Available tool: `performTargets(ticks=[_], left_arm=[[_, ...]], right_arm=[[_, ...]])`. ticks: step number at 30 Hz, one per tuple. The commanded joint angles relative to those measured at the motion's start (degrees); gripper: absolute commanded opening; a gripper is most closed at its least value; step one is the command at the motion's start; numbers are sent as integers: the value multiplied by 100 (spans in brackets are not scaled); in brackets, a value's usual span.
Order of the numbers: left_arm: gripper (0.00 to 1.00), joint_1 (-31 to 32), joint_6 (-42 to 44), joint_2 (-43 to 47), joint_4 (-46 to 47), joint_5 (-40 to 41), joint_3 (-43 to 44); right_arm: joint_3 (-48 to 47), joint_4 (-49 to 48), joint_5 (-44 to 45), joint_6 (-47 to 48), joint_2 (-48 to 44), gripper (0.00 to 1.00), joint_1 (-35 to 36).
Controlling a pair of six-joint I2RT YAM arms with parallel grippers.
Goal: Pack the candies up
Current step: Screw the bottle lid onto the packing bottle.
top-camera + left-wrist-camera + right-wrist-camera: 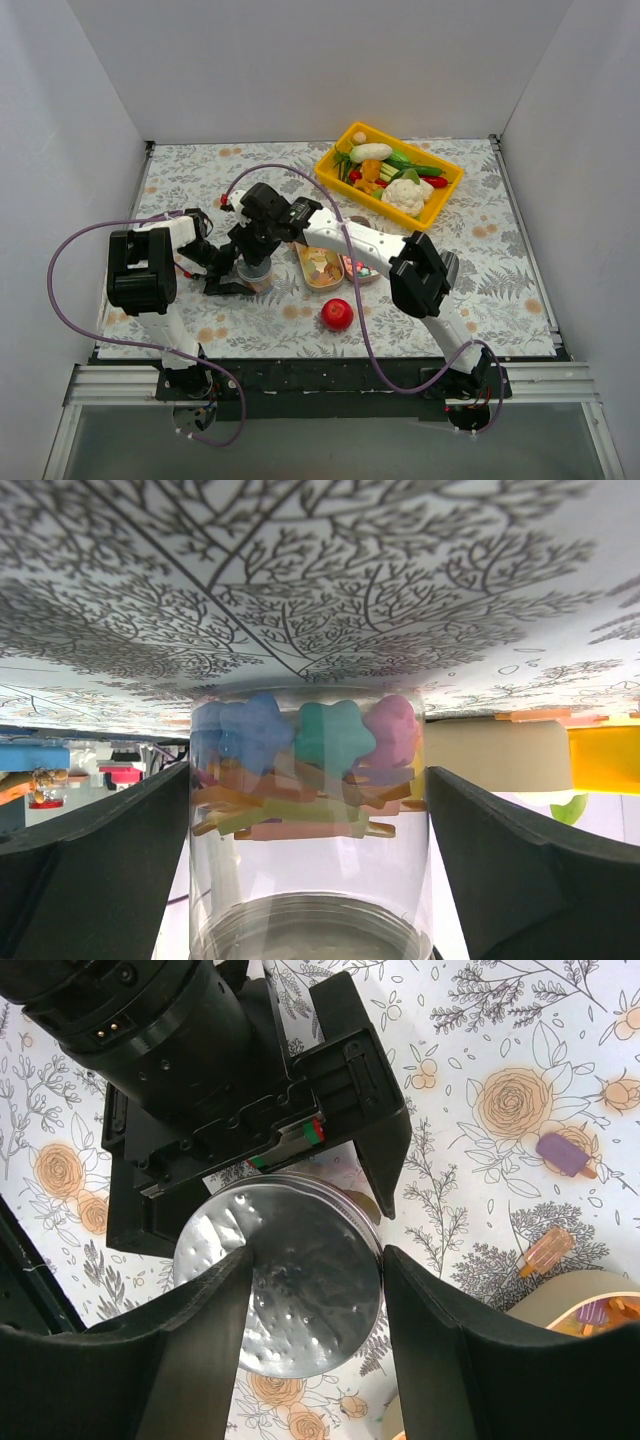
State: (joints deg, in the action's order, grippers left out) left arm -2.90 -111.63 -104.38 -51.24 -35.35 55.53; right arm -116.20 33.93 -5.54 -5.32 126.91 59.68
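Note:
A clear jar (256, 276) stands on the table with candies (300, 770) inside: blue, teal and pink star shapes and orange, yellow and pink popsicle shapes. My left gripper (308, 810) is open around the jar's (310, 870) sides. A silver lid (300, 1290) sits on its mouth. My right gripper (318, 1260) hovers just above the lid, jaws partly apart, one finger over the lid's face, the other at its rim, nothing between them. It also shows in the top view (258, 238). Two loose candies (565, 1153) lie on the table.
Two small bowls (306, 262) holding more candies stand right of the jar. A glossy red toy tomato (338, 314) lies near the front edge. A yellow tray (440, 200) of toy vegetables sits at the back right. White walls enclose the table.

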Motion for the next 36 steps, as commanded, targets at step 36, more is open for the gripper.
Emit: performTargets(ticks=[36], left_arm=[[98,-27,63,-812,422,-306,-657]], right_arm=[[334,790,590,-30,343,53,-17]])
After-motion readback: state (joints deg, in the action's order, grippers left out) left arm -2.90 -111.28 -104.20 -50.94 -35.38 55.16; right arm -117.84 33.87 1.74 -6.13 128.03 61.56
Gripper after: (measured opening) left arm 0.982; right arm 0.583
